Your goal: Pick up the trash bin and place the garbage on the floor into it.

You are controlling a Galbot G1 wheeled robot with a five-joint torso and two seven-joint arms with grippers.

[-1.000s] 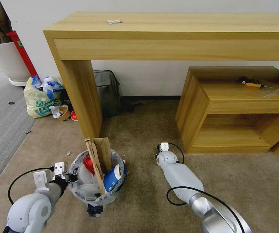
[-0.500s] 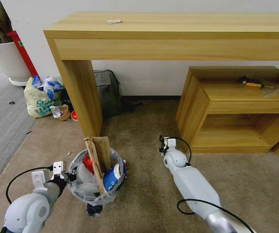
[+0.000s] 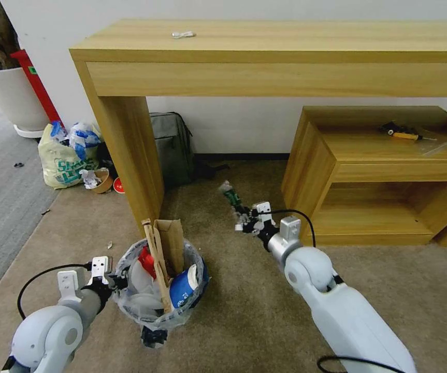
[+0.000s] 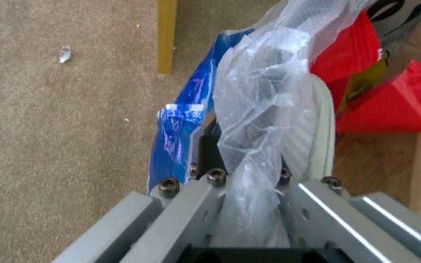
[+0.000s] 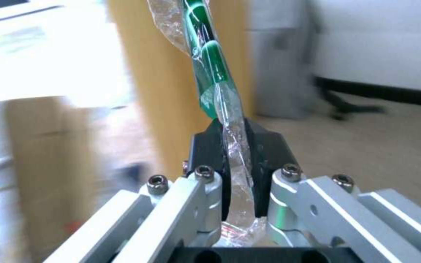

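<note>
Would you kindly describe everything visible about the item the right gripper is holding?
The item is a crushed, flattened piece of clear crinkly plastic with a green label, possibly a small bottle. The right gripper is shut on its lower, clear end, its black pads pinching the plastic flat. The green part sticks out beyond the fingertips, tilted. It hangs above the carpet, touching nothing else, to the robot's right of the bin.

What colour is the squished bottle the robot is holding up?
Clear plastic with a green label, best in the right wrist view: the bottle pinched in the right hand.
</note>
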